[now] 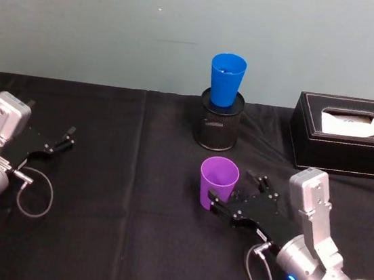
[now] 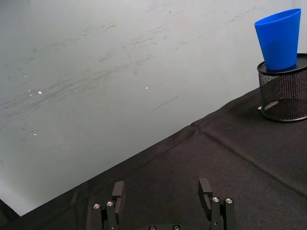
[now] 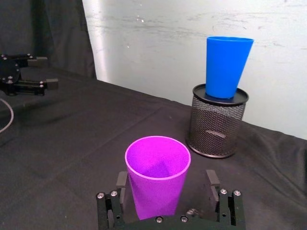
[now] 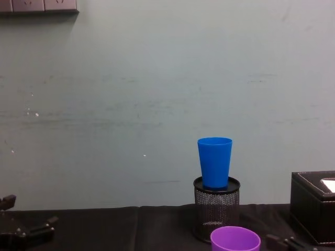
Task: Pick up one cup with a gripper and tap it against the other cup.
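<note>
Purple is the colour of the cup (image 1: 219, 179) we want to lift. It stands upright on the black cloth (image 1: 131, 201), with its wide mouth up, right in front of our right gripper (image 3: 166, 178). The gripper is spread wide and is not squeezing. Its two fingers (image 3: 211, 178) stand one on each side of the cup, low down near its bottom. One finger looks very close to the cup wall. On the other side we see a little gap.

We think the step now is to grab the cup. To do it well, we should close the fingers slowly and evenly, so the cup does not slide or tip over. The cup is smooth and gets thinner toward the bottom, so it could slip. A gentle but firm squeeze seems best.

The blue cup (image 1: 226, 78) sits upright on top of the black mesh pen holder (image 1: 219, 127), farther back and well apart from the purple cup. It is high up and could fall off. So we need to lift the purple cup a good way first, and then tap softly.

Our left gripper (image 2: 161, 188) rests far to the left, with its fingers apart and nothing in it. The black tissue box (image 1: 348, 136) is on the right, out of the way.
</note>
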